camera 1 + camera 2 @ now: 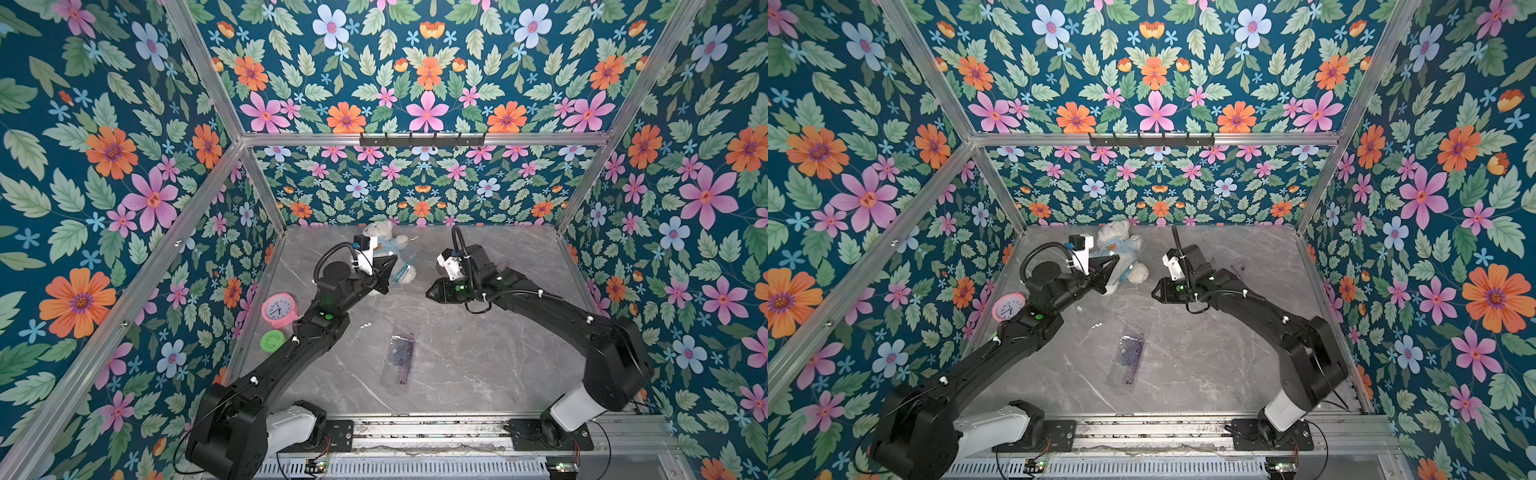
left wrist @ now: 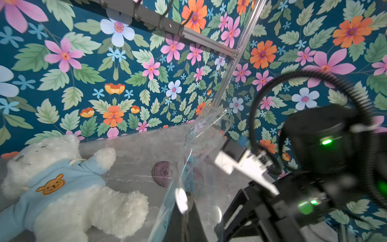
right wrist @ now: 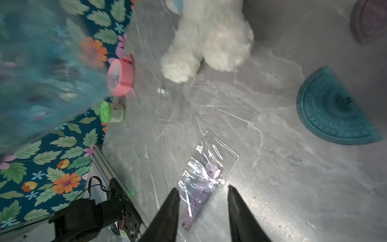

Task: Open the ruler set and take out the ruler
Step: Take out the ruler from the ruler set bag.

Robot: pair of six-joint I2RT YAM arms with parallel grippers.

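Left gripper (image 2: 186, 206) pinches the pouch (image 1: 405, 269); in a top view it lies at 10 o'clock of the spread, empty right gripper (image 1: 429, 293); long axis 1-to-7.

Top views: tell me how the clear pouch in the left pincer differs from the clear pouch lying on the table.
The held pouch hangs in the air, pinched in the shut left pincer; the table pouch lies flat on the marble table, ungripped. The held pouch shows teal-blue inside; the table pouch holds purple pieces. Both are clear plastic sleeves.
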